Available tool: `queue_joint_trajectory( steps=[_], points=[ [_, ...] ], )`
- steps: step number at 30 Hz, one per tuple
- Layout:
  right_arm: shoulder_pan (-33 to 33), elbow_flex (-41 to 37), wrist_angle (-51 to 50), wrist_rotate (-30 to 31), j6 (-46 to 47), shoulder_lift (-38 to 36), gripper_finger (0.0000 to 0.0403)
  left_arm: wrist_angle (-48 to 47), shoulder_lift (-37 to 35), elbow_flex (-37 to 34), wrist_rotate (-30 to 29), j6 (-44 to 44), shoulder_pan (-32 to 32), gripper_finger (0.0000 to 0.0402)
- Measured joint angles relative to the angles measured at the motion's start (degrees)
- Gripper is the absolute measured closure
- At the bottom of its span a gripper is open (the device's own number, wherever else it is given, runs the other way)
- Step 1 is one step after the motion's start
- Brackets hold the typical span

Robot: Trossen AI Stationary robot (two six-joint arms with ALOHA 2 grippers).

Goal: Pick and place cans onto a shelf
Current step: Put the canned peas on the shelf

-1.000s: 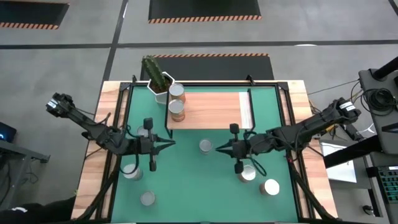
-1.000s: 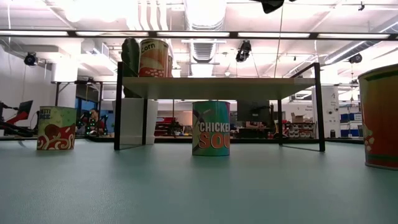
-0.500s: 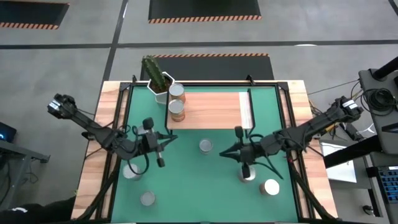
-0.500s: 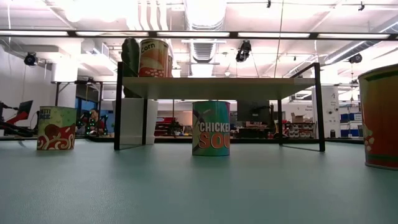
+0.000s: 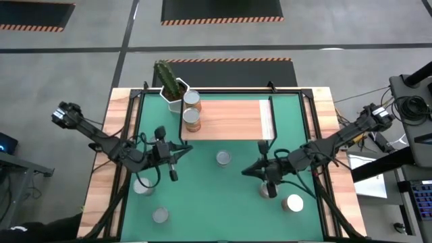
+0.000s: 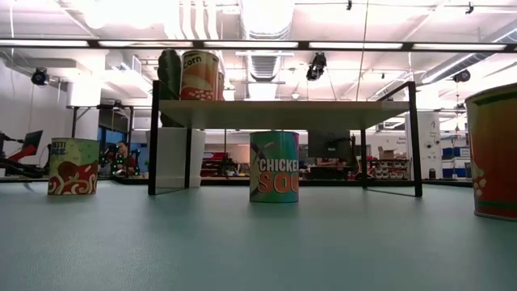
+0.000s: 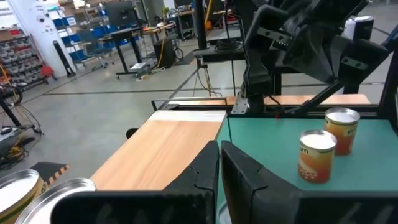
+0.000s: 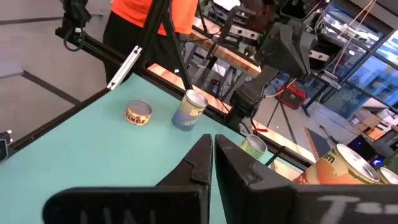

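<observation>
- On the green mat [image 5: 202,196] of the worktop [image 5: 98,182], six cans stand w/ nothing on them: mid can [image 5: 223,158] just near the shelf [image 5: 229,120], far-left can, left can [image 5: 141,186] partly under the left arm, near-left can [image 5: 159,215], right can [image 5: 266,190] partly under the right arm, near-right can [image 5: 294,202].
- On the shelf's left end, two cans are up already: far shelf can [image 5: 192,99] and near shelf can [image 5: 193,119], touching or almost.
- Beside the shelf's far-left corner: a cactus pot [image 5: 171,90], not part of the job.
- Left pincer [image 5: 187,149] is shut tight, holds nothing, hangs over the mat between left can and shelf.
- Right pincer [image 5: 247,170] is shut tight too, holds nothing, hangs over the mat near the right can & mid can.
- How cans will prob. handle: hard metal, won't squash; smooth round sides, so a bit slippy; full ones would feel heavy. Can't tell if full.
- Best hold, I think: squeeze the round side about halfway up, pincer opened wide first, fingers on both sides.
- Can tops look closed, so can't see what's inside. Low view shows a soup label on the mid can.
</observation>
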Motion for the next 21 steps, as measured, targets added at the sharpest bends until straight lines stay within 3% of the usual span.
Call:
queue_joint_trajectory(
  steps=[9,21],
  points=[
    [0.4,-2.5,0.9,1.4,-0.4,-3.3,0.0394,-2.8,2.7,4.8,2.9,-1.4,0.1,0.0402],
    [0.4,-4.1,1.8,1.4,0.0,-5.6,0.0394,-32.3,12.2,22.7,3.3,-18.7,1.2,0.0402]
  ],
)
